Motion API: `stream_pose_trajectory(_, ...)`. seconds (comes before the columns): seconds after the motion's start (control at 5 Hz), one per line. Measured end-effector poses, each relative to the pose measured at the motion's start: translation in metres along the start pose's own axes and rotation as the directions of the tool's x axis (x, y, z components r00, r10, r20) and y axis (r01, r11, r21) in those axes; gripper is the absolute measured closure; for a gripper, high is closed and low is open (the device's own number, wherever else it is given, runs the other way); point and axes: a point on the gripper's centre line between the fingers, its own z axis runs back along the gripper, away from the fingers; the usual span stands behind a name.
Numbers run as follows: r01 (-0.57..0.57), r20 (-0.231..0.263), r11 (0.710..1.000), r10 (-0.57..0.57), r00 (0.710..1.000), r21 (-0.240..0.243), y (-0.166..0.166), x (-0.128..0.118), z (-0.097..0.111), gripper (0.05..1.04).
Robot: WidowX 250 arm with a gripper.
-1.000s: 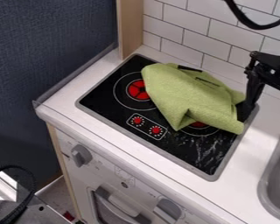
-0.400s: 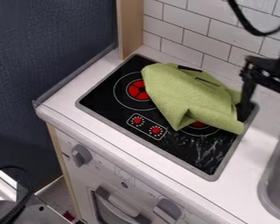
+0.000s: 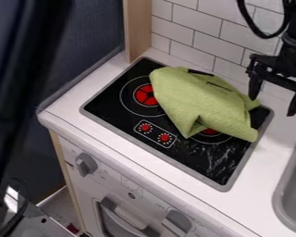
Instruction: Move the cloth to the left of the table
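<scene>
A tall dark shape now stands in the left foreground, over much of the blue panel; the green cloth keeps its place and folds on the black stovetop, partly covering the right-hand burner; the gripper now shows both fingers, set wide apart with nothing between them. For the task, only the approach alters: the cloth remains to be grasped and taken left; the next move probably calls for bringing the open fingers over a raised fold and closing them — a shallow pinch could slip.

Pose: the arm hangs at the upper right, in front of the tiled wall; its fingers point downward, one overlapping the cloth's right edge in view — contact cannot be told.
</scene>
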Motion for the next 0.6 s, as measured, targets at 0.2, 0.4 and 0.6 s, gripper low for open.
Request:
stream_pose_trajectory(0.2, -0.085, -0.041, 0.995, 0.087, 0.995, 0.042, 0.016, 0.006, -0.009, 0.083)
stream_pose_trajectory(0.4, -0.114, -0.060, 0.992, 0.117, 0.991, 0.052, 0.031, 0.001, -0.018, 0.083)
stream_pose_trajectory(0.6, -0.151, -0.064, 0.983, 0.158, 0.985, 0.101, 0.041, -0.003, -0.022, 0.083)
